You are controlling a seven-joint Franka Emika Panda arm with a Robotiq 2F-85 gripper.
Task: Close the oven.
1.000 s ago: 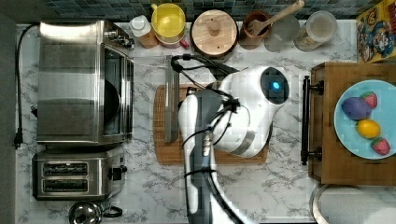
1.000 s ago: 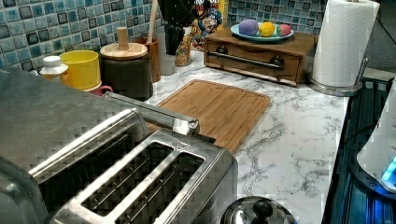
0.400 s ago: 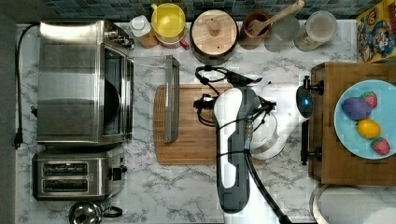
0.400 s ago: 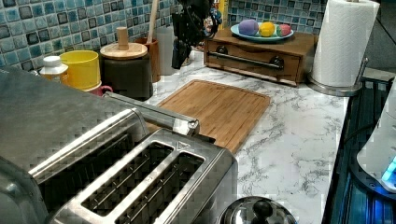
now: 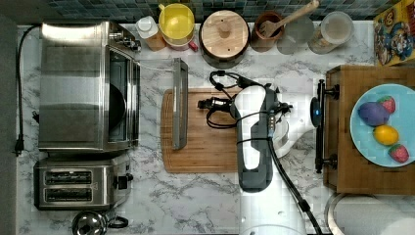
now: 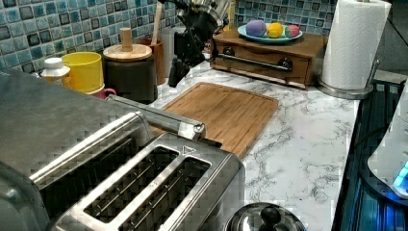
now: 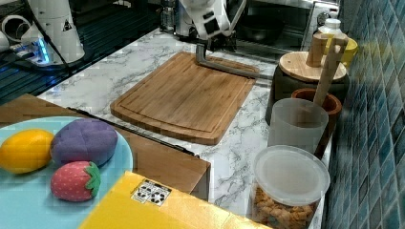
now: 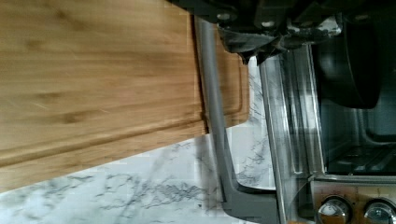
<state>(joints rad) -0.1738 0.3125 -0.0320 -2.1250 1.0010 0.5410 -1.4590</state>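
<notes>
The oven [image 5: 83,83] stands on the counter at the top view's left. Its glass door [image 5: 155,100] is folded down flat, and its steel bar handle [image 5: 179,105] lies over the edge of the wooden cutting board [image 5: 205,142]. The dark interior [image 8: 355,70], the handle [image 8: 212,116] and two knobs [image 8: 334,212] appear in the wrist view. My gripper [image 5: 201,104] hangs above the board, a short way from the handle on the side away from the oven. In the left view the gripper [image 6: 175,77] points down, fingers together, holding nothing.
A two-slot toaster [image 5: 78,183] sits beside the oven, with a kettle lid [image 5: 89,223] by it. Jars, a yellow mug [image 5: 176,22] and a utensil pot line the tiled wall. A wooden drawer box [image 5: 342,127] carries a plate of toy fruit [image 5: 381,122]. A paper towel roll [image 6: 358,43] stands by it.
The arm has swung and the gripper has come down from above into the left view, ending lower and closer to the open door's handle. The oven door has not moved.
</notes>
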